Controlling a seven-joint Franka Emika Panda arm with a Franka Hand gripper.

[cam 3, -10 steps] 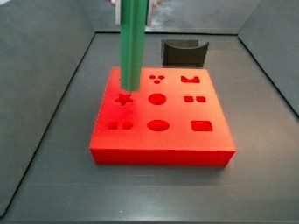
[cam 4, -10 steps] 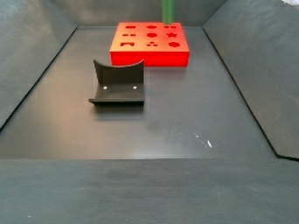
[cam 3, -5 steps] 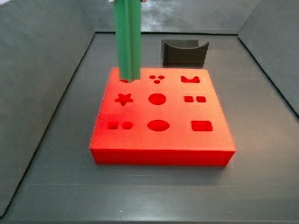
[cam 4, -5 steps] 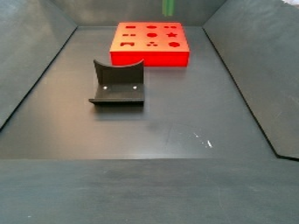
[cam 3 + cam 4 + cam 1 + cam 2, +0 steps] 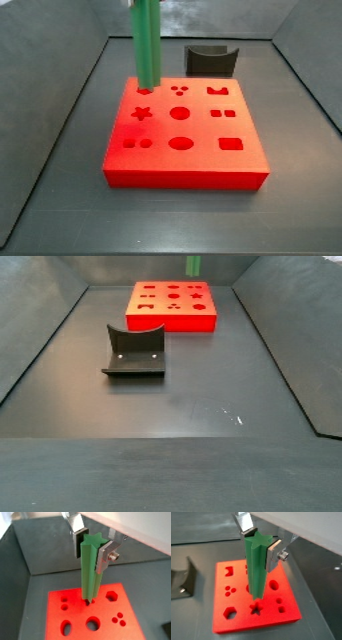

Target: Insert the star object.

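Note:
My gripper (image 5: 92,548) is shut on the top of the star object (image 5: 90,574), a long green ridged peg that hangs upright. It shows the same way in both wrist views: gripper (image 5: 261,549), peg (image 5: 256,572). The peg's lower end hovers over the red block (image 5: 238,619), close to the star-shaped hole (image 5: 256,608). In a side view the peg (image 5: 144,45) ends above the block's far left part, just behind the star hole (image 5: 140,113). In a side view only its lower end (image 5: 194,265) shows. The gripper is out of frame in both side views.
The red block (image 5: 201,170) has several differently shaped holes. The dark fixture (image 5: 134,351) stands on the floor apart from the block (image 5: 170,322), and shows behind the block (image 5: 210,58) and in a wrist view (image 5: 181,582). Grey walls enclose the floor.
The peg has risen a little and shifted slightly toward the block's far edge since a second ago. It has moved only slightly in the last half second.

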